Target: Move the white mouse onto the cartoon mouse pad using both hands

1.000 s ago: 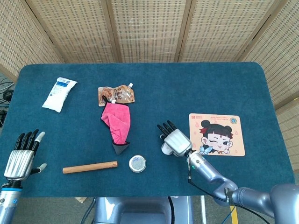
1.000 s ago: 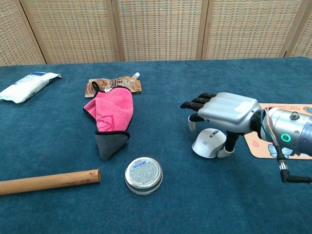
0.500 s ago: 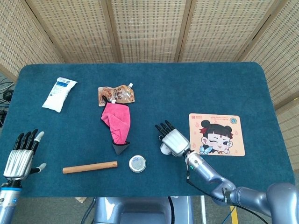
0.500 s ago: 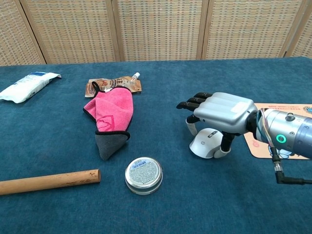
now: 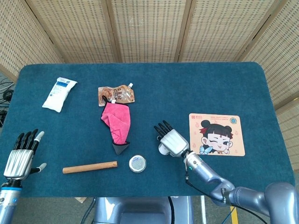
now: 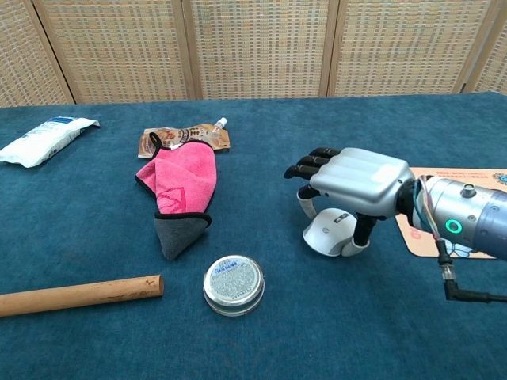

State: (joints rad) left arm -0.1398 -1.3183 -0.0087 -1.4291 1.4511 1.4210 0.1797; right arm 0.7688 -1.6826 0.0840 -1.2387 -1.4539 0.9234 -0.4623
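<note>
Chest view: right hand [image 6: 348, 180] is arching over the white mouse [image 6: 330, 232] at centre-right, fingers and thumb apparently cradling it; a firm grip should precede carrying it right to the cartoon mouse pad [image 5: 216, 134].

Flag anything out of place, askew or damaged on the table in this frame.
Nothing looks damaged or spilled. One oddity: the pink cloth lies crumpled, overlapping the brown pouch. The white mouse sits off the cartoon mouse pad, under the right robot hand.
</note>
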